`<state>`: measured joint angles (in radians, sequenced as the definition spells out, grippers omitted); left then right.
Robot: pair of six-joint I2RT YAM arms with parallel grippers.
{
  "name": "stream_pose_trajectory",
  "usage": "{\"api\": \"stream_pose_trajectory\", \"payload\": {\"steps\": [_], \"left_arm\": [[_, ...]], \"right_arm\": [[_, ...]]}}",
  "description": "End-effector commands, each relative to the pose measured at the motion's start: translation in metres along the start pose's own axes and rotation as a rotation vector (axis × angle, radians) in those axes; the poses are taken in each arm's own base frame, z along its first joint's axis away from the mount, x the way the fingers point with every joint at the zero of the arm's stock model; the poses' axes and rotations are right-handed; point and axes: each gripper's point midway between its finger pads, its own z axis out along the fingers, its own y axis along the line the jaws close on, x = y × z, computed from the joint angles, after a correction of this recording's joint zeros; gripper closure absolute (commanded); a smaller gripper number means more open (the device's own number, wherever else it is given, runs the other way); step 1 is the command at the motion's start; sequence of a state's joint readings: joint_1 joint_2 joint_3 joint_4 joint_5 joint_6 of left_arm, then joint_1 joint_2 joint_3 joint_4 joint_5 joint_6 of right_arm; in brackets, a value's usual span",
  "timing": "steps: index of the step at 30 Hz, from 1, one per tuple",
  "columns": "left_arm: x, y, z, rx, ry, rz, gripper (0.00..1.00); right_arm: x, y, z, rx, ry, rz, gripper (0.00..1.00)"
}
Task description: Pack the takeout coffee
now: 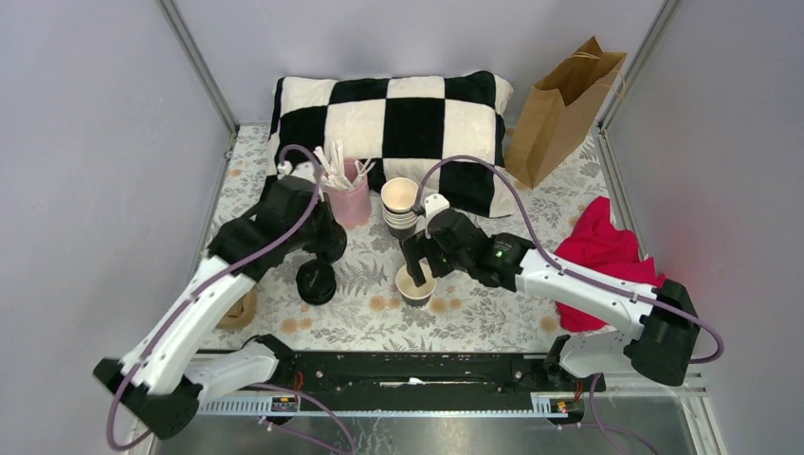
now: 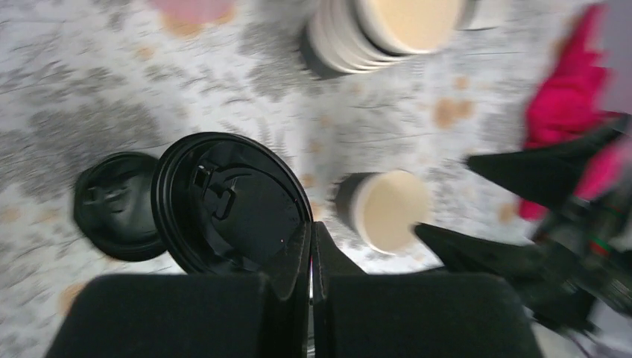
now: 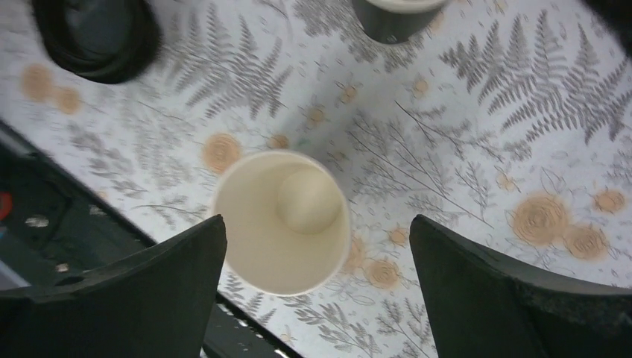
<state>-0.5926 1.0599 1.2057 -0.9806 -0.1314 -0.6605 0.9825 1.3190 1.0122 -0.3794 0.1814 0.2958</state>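
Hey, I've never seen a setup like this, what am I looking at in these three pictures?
Two robot arms are bolted at a table's near edge. The wide picture looks down from above and behind them; the other two come from a camera on each wrist. The left arm has its jaws shut on the edge of a black lid; a second lid lies on the fern-print cloth. The right arm holds its jaws open over a lidless paper cup. Also there: a stack of cups, a pink holder of white sticks, a checkered pillow, a brown paper bag, a red cloth.
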Motion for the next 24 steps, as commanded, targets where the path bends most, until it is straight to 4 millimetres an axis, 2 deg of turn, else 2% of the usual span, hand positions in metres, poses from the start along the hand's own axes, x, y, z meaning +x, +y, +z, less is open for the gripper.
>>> {"api": "stream_pose_trajectory", "payload": {"steps": [1, 2, 4, 8, 10, 13, 16, 21, 24], "left_arm": [[-0.029, -0.073, -0.066, 0.463, -0.157, -0.020, 1.00], [-0.040, -0.090, -0.083, 0.576, -0.222, -0.022, 1.00], [-0.047, -0.110, -0.113, 0.753, -0.298, -0.023, 1.00], [-0.049, -0.135, -0.170, 1.062, -0.416, 0.015, 1.00], [-0.045, -0.140, -0.187, 1.178, -0.450, 0.020, 1.00], [-0.038, -0.145, -0.196, 1.283, -0.447, 0.016, 1.00], [-0.033, -0.146, -0.199, 1.355, -0.441, -0.012, 1.00], [-0.032, -0.148, -0.200, 1.410, -0.438, -0.041, 1.00], [-0.031, -0.148, -0.200, 1.420, -0.432, -0.044, 1.00]], "right_arm": [[-0.062, 0.044, -0.048, -0.223, -0.157, 0.053, 0.00], [-0.075, 0.058, -0.062, -0.306, -0.205, 0.062, 0.00], [-0.095, 0.079, -0.092, -0.447, -0.286, 0.078, 0.00], [-0.122, 0.092, -0.139, -0.584, -0.441, 0.131, 0.00], [-0.135, 0.099, -0.160, -0.656, -0.500, 0.155, 0.00], [-0.155, 0.107, -0.188, -0.743, -0.590, 0.205, 0.00], [-0.167, 0.109, -0.202, -0.771, -0.630, 0.239, 0.00], [-0.171, 0.120, -0.198, -0.826, -0.607, 0.274, 0.00], [-0.171, 0.113, -0.196, -0.797, -0.618, 0.304, 0.00]]}}
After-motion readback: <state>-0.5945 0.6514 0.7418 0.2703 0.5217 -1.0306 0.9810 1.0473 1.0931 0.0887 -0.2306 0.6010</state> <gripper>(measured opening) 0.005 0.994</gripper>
